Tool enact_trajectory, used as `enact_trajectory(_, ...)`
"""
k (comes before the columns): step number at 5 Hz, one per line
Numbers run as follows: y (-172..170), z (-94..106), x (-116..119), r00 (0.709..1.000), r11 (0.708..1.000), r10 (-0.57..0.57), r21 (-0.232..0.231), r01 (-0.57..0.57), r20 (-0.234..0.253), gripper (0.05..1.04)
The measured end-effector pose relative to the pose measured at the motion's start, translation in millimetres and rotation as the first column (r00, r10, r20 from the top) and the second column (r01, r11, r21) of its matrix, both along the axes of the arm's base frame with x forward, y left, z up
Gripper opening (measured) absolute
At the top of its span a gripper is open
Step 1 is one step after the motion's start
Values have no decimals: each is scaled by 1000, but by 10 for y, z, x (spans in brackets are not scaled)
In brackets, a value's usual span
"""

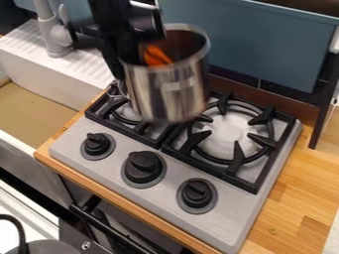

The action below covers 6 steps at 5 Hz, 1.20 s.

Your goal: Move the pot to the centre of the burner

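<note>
Camera view: one steel pot, holding one orange item, hung above the stove, between two burners; black fingers grasped it at the view's left. Three black knobs lined the front. One wooden desk carried the stove; beside it stood one white sink, one grey faucet. One blue panel stood behind.

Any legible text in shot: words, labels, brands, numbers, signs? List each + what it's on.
None legible.
Pot: pale mark on its side, too blurred to read or to confirm as text.
Middle knob and stove top: no text I can make out.
</note>
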<state>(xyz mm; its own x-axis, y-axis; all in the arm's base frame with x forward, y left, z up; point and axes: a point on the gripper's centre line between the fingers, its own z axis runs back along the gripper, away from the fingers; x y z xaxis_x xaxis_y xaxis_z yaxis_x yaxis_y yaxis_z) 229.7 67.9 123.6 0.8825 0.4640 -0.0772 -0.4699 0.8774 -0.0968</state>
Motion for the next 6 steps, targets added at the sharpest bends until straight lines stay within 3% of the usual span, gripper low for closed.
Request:
enact_trajectory(1,-194,-213,-108,997,997,-77,22,77,-17,54)
enact_trajectory(2,-293,-361,-87,994,991,-113,73,112,10,54)
enact_trajectory(4,-381,-634,20,993,986,-113,123,111,16,54)
enact_trajectory(6,-335,-692,89,991,982,-118,155,107,60,54)
